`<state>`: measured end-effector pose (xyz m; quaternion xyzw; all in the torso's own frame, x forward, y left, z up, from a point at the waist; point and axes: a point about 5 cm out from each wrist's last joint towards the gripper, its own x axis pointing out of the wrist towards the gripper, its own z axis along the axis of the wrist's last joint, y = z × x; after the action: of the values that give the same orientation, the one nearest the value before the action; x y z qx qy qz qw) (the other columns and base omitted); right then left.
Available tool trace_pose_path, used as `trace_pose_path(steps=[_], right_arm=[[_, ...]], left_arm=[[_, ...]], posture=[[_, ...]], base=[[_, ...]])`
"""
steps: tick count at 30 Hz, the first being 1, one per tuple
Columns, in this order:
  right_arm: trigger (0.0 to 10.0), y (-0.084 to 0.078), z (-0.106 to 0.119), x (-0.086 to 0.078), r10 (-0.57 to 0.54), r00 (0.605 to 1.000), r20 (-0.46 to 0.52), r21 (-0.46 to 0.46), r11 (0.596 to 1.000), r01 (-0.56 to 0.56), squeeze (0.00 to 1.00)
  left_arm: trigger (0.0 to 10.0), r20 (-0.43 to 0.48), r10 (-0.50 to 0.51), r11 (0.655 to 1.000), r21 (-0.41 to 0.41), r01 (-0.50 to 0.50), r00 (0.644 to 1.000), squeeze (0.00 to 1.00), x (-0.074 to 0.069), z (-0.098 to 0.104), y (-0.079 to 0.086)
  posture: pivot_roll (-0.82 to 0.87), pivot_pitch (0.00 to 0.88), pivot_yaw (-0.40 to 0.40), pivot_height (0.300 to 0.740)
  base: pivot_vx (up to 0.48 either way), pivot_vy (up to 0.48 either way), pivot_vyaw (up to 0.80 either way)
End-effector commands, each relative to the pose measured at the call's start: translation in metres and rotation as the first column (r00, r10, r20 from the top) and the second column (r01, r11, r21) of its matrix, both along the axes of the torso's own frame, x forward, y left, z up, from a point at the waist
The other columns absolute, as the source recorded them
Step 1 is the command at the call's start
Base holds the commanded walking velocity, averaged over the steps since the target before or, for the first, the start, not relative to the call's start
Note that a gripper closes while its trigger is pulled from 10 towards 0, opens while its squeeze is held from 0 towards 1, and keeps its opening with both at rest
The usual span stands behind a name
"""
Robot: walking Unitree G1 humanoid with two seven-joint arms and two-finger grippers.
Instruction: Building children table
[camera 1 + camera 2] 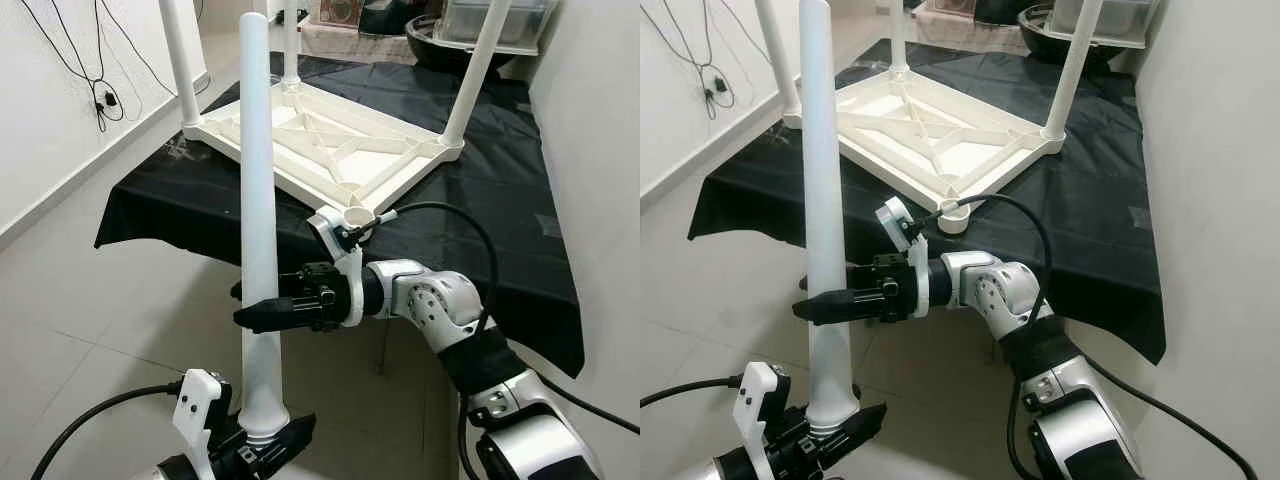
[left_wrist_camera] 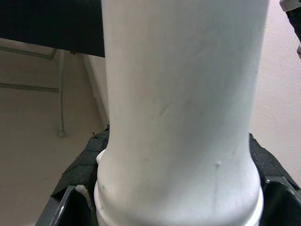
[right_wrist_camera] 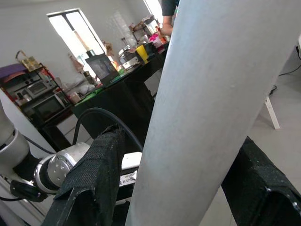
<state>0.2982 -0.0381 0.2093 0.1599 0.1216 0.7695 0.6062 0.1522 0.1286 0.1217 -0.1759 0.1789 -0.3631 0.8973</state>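
White plastic table leg (image 1: 258, 200): loose, held upright in front of the robot, clear of the floor. Flared, ribbed end down; plain round end up.

Left gripper (image 1: 262, 442): low, at the leg's flared end, black fingers (image 2: 70, 207) pinching it from either side.

Right gripper (image 1: 262, 313): reaching across at mid-height, fingers (image 3: 96, 174) to either side of the shaft; whether they press it or merely bracket it, I cannot tell.

Children's table (image 1: 320, 140): white, upside down on a black cloth (image 1: 500, 190) over a stand. Three legs already standing up from its corners. Near corner carries an empty round socket (image 1: 358, 216), close beside the right wrist.

Step in hand, as I judge it: fitting the fourth and last leg.

Next move calls for: turning or lifting the leg so the proper end meets the open socket, lining it up square over the hole, then pushing or twisting it home. Which end seats there is not clear from here.
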Motion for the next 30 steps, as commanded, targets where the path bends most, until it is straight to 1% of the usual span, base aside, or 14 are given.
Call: trace_pose_path(steps=[1, 4, 8, 9, 10, 13, 18, 21, 24, 27, 28, 29, 30], right_arm=[[10.0, 0.005, 0.001, -0.005, 0.036, 0.999, 0.000, 0.009, 0.999, -0.036, 0.00], [10.0, 0.005, 0.001, -0.009, 0.060, 0.998, -0.016, 0.002, 0.998, -0.060, 0.00], [10.0, 0.005, 0.001, -0.010, 0.067, 0.998, -0.020, 0.000, 0.998, -0.067, 0.00], [2.7, 0.005, 0.001, -0.011, 0.067, 0.998, -0.020, 0.000, 0.998, -0.067, 0.00], [0.0, 0.005, 0.001, -0.010, 0.055, 0.998, -0.033, 0.003, 0.998, -0.055, 0.00], [0.0, 0.005, 0.001, -0.009, 0.045, 0.998, -0.042, 0.007, 0.999, -0.045, 0.00], [0.0, 0.004, 0.001, -0.006, 0.029, 0.999, -0.043, 0.013, 0.999, -0.029, 0.00], [0.0, 0.003, 0.002, 0.000, -0.013, 0.998, -0.055, 0.018, 1.000, 0.014, 0.00], [0.0, 0.003, 0.002, 0.006, -0.064, 0.996, -0.057, 0.022, 0.998, 0.065, 0.00], [0.0, 0.003, 0.002, 0.007, -0.076, 0.995, -0.059, 0.023, 0.997, 0.077, 0.00], [0.0, 0.003, 0.003, 0.012, -0.113, 0.992, -0.061, 0.027, 0.993, 0.115, 0.00], [0.0, 0.003, 0.004, 0.015, -0.141, 0.988, -0.063, 0.031, 0.989, 0.143, 0.00], [0.0, 0.003, 0.004, 0.015, -0.141, 0.988, -0.063, 0.031, 0.989, 0.143, 0.00]], left_arm=[[10.0, -0.017, -0.010, 1.000, 0.019, 0.011, 1.000, 0.00, -0.002, -0.002, 0.002], [10.0, -0.011, -0.024, 0.999, 0.044, 0.024, 1.000, 0.00, -0.001, -0.003, 0.003], [10.0, -0.009, -0.021, 0.998, 0.053, 0.021, 1.000, 0.00, -0.001, -0.003, 0.004], [10.0, -0.008, -0.020, 0.998, 0.057, 0.020, 1.000, 0.00, -0.001, -0.004, 0.005], [10.0, -0.008, -0.020, 0.998, 0.057, 0.021, 1.000, 0.00, 0.000, -0.003, 0.005], [10.0, -0.008, -0.021, 0.998, 0.055, 0.021, 1.000, 0.00, 0.000, -0.003, 0.005], [10.0, 0.000, -0.005, 0.997, 0.075, 0.005, 1.000, 0.00, 0.000, -0.004, 0.008], [10.0, 0.017, 0.037, 0.992, 0.116, -0.038, 0.999, 0.00, 0.004, -0.004, 0.013], [10.0, 0.035, 0.079, 0.987, 0.138, -0.083, 0.996, 0.00, 0.009, -0.003, 0.015], [10.0, 0.042, 0.091, 0.985, 0.145, -0.096, 0.995, 0.00, 0.010, -0.003, 0.016], [10.0, 0.061, 0.087, 0.982, 0.161, -0.096, 0.994, 1.00, 0.011, -0.001, 0.016], [10.0, 0.076, 0.085, 0.980, 0.172, -0.097, 0.994, 0.38, 0.012, 0.000, 0.015], [10.0, 0.076, 0.085, 0.980, 0.172, -0.097, 0.994, 0.38, 0.012, 0.000, 0.015]], posture=[[0.06, 0.095, -0.007, 0.740], [0.06, 0.095, -0.007, 0.740], [0.06, 0.095, -0.007, 0.740], [0.06, 0.095, -0.007, 0.740], [0.06, 0.094, -0.013, 0.740], [0.06, 0.094, -0.012, 0.740], [0.06, 0.094, -0.016, 0.740], [0.06, 0.093, -0.016, 0.740], [0.06, 0.091, -0.017, 0.740], [0.06, 0.091, -0.017, 0.740], [0.06, 0.088, -0.019, 0.740], [0.06, 0.088, -0.019, 0.740], [0.06, 0.088, -0.019, 0.740]], base=[[0.000, 0.000, 0.00], [0.000, 0.000, 0.00], [0.000, 0.000, 0.00], [0.000, 0.000, 0.00], [0.000, 0.000, 0.00], [0.000, 0.000, 0.00], [0.000, 0.000, 0.00], [0.000, 0.000, 0.00], [0.000, 0.000, 0.00], [0.000, 0.000, 0.00], [0.000, 0.000, 0.00], [0.000, 0.000, 0.00], [0.000, 0.000, 0.00]])
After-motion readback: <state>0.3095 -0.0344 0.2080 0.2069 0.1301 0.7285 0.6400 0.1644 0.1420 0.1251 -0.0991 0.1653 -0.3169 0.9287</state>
